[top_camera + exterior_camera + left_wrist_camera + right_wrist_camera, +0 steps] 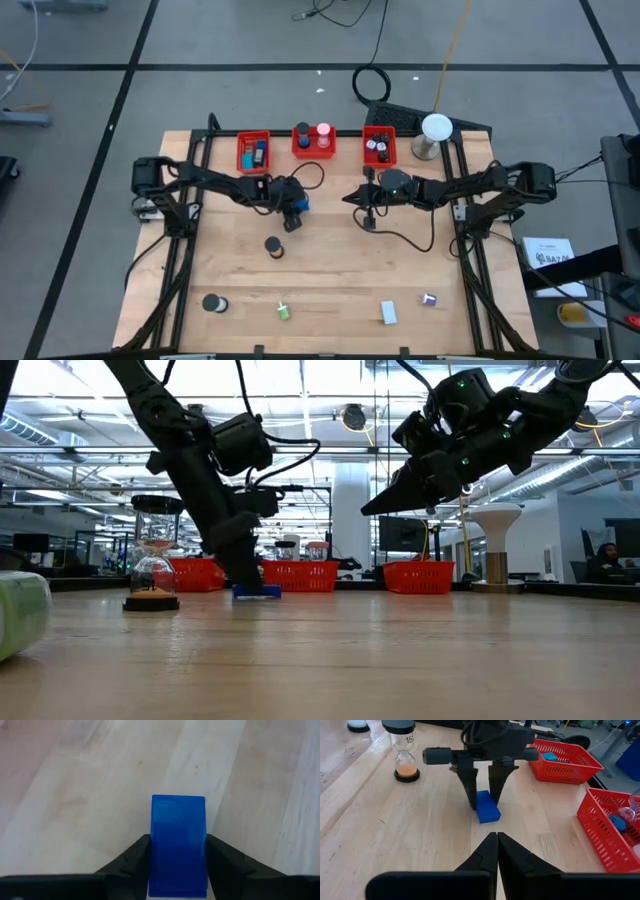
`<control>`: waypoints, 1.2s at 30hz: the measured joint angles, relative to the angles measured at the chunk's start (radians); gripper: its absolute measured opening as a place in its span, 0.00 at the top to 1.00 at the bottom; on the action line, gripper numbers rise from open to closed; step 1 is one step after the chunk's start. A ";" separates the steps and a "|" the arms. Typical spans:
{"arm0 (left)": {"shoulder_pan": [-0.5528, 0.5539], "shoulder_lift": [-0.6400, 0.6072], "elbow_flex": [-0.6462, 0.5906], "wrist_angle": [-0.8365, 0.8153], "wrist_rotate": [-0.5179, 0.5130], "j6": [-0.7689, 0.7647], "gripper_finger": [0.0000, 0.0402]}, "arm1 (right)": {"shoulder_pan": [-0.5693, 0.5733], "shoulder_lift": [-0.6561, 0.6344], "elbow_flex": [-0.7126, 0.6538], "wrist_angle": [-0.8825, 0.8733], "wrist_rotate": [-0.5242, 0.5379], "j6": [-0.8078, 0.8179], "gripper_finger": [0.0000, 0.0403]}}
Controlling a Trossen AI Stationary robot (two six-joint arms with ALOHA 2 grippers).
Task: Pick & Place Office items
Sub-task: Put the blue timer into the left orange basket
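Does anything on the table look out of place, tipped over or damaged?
Nothing looks damaged or spilled. The blue block lies flat on the table between the left gripper's fingers. The hourglass stands upright. Several small items remain scattered near the front edge.
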 joint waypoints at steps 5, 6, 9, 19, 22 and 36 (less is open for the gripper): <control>0.088 -0.149 0.000 -0.080 0.000 -0.043 0.62 | 0.000 0.000 0.000 0.000 0.000 0.000 1.00; 0.120 -0.193 0.000 -0.115 -0.003 -0.052 0.62 | 0.000 0.000 0.000 0.000 0.000 0.000 1.00; 0.224 -0.322 0.000 -0.196 -0.052 -0.089 0.62 | 0.000 0.000 0.000 0.000 0.000 0.000 1.00; 0.645 -0.432 0.000 -0.356 -0.059 -0.159 0.62 | 0.002 0.000 0.000 0.000 0.000 0.007 1.00; 0.720 -0.363 0.000 -0.314 -0.018 -0.158 0.62 | 0.002 0.000 0.000 0.000 -0.001 0.018 1.00; 0.772 -0.179 -0.001 -0.197 -0.036 -0.302 0.62 | 0.002 0.000 0.000 0.008 -0.001 0.022 1.00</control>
